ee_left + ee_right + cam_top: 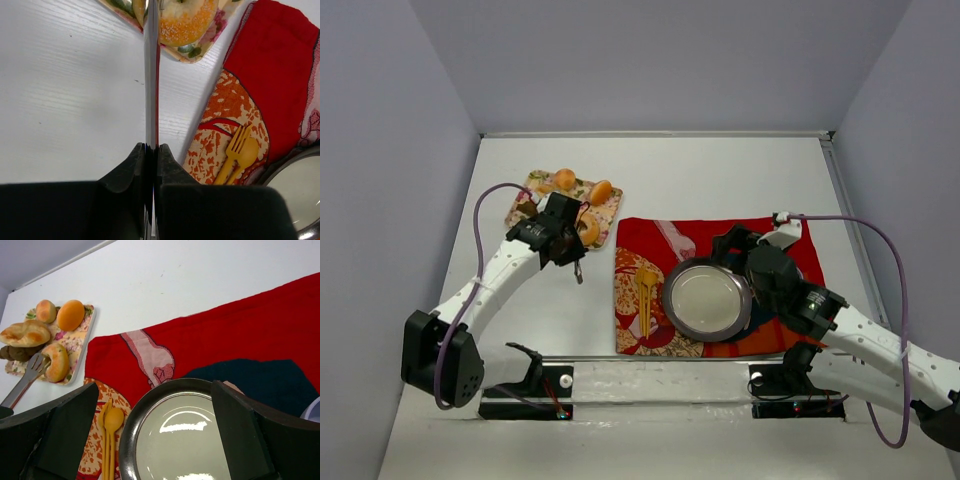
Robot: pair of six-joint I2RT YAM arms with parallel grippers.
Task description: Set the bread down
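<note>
A flowered tray at the back left carries several breads: two round buns, a twisted roll and a ring-shaped sesame bread. My left gripper is shut on metal tongs, whose tips touch the ring bread on the tray. A dark-rimmed plate lies on the red cloth. My right gripper is open and empty, high above the plate's far side.
A yellow fork and spoon lie on the patterned cloth left of the plate. A dark blue patch of cloth lies behind the plate. White walls enclose the table on three sides.
</note>
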